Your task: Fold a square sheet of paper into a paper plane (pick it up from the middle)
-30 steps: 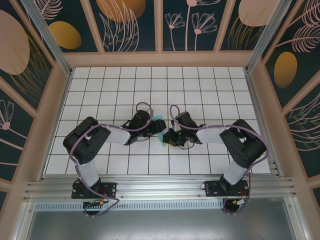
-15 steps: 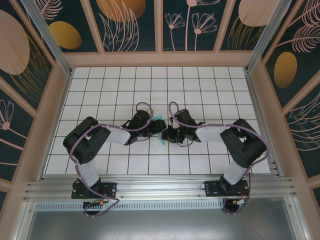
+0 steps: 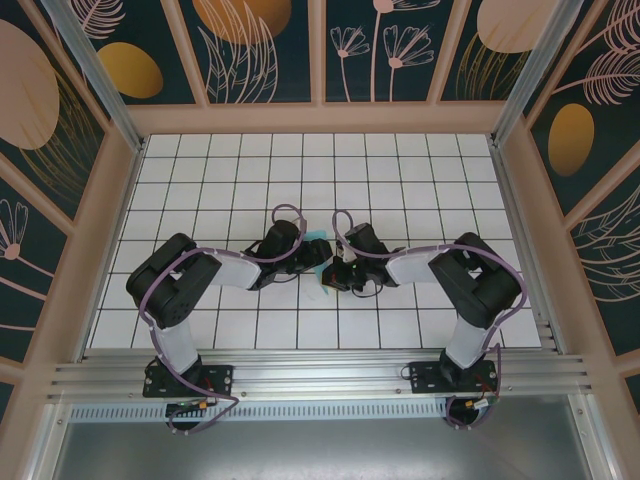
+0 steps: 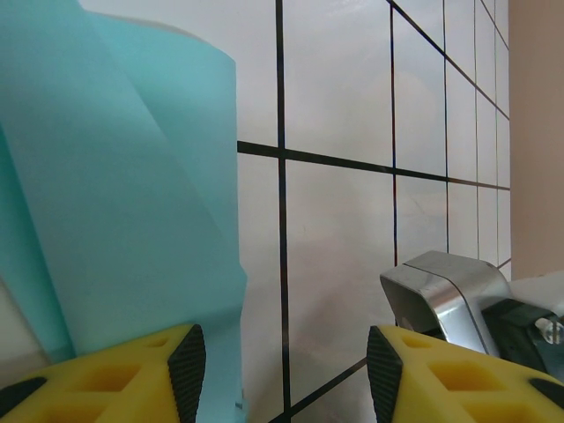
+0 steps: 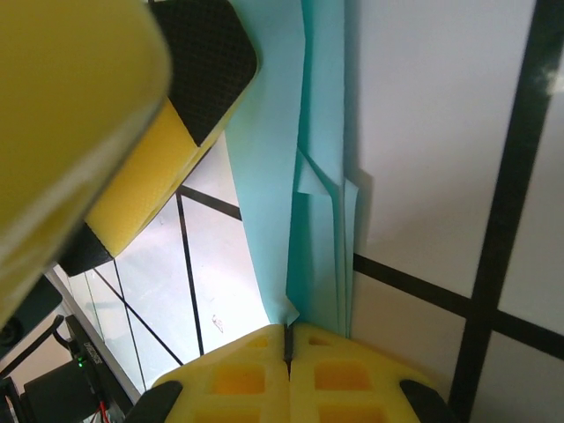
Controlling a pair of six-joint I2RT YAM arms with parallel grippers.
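The paper (image 5: 322,159) is light blue-green and has been folded into long, thin layers. In the right wrist view it runs from 12 o'clock down to 6 o'clock. Its bottom end goes in between the two yellow fingers of the right gripper (image 5: 287,357). Those fingers are pressed tight together with the paper pinched between them.

From the top, the paper (image 3: 322,279) is near the middle of the table (image 3: 400,180), a bit toward the near edge. It is right between the two grippers. The right gripper (image 3: 334,276) is at the paper's 3 o'clock. The left gripper (image 3: 321,259) is at its 11 o'clock.

In the left wrist view, the paper (image 4: 115,176) stands tall at 9 o'clock. It leans by one yellow finger (image 4: 115,379). The left gripper (image 4: 282,370) is about half open. White tiles show in the gap between its fingers, and nothing is held there. A grey metal part (image 4: 436,282) sits at 4 o'clock, just above the other finger.

The table is white with black lines that make squares.
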